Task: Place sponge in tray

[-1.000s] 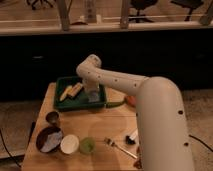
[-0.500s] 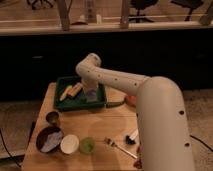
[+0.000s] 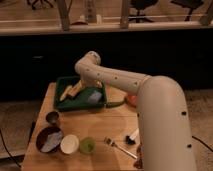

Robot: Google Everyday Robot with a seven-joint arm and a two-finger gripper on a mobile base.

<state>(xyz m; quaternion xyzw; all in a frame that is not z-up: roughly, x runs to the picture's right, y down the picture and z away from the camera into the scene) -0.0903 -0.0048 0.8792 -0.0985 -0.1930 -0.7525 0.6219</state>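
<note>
Claw (image 3: 92,88) low over tray (image 3: 75,106) w/ sponge (image 3: 94,97) flat inside — open or shut, can't tell.

No text, label, brand, number or sign can be read on anything shown. The gripper (image 3: 90,89) is seen over the dark green tray (image 3: 64,81), just above the sponge (image 3: 95,97) lying in it.

Dim, warm-lit room, light wooden bench (image 3: 85,127) up front.
Behind the bench: dark panel (image 3: 165,55) under a pale ledge (image 3: 150,26), with wooden posts (image 3: 63,14) rising from it. Office chair bases (image 3: 141,6) beyond the ledge. Speckled grey floor (image 3: 200,110) on both sides, black cable (image 3: 6,145) at left.
</note>
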